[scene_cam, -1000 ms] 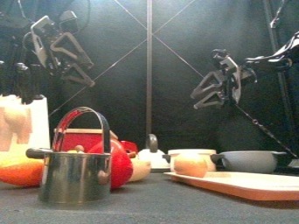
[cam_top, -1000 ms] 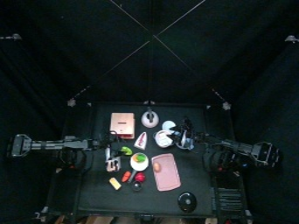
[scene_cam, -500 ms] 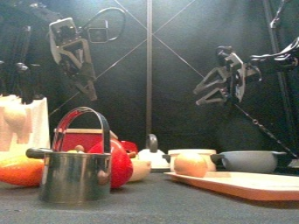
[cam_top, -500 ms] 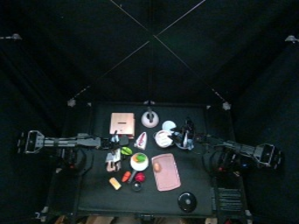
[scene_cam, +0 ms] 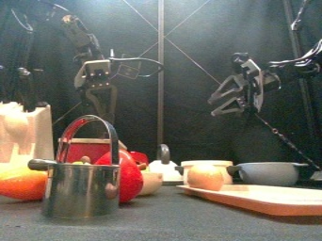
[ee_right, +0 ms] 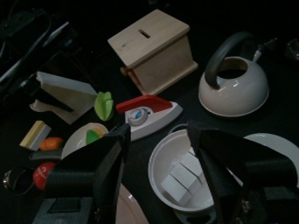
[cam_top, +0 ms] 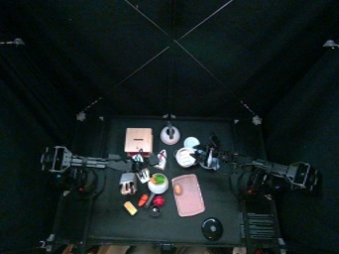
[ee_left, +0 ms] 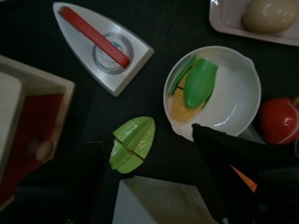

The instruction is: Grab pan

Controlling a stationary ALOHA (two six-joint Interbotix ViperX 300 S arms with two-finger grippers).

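A shallow grey pan (scene_cam: 270, 172) with a short handle sits at the right of the front view, behind the cutting board. From above it is mostly hidden under my right gripper. My right gripper (scene_cam: 239, 89) (ee_right: 163, 162) hangs open high above it, touching nothing. My left gripper (scene_cam: 104, 94) (ee_left: 158, 166) is open and empty, high over a white bowl of green vegetables (ee_left: 216, 87) and a lime wedge (ee_left: 132, 143).
A steel pot (scene_cam: 82, 191) with a side handle stands at the front left. Also on the table are a white knife block (scene_cam: 25, 136), a tomato (ee_left: 281, 121), a toy iron (ee_left: 103, 45), a kettle (ee_right: 237, 80), a wooden box (ee_right: 149, 48) and a cutting board (cam_top: 188, 194).
My left arm has swung in from the far left toward the middle of the table, still open. The right arm has not moved.
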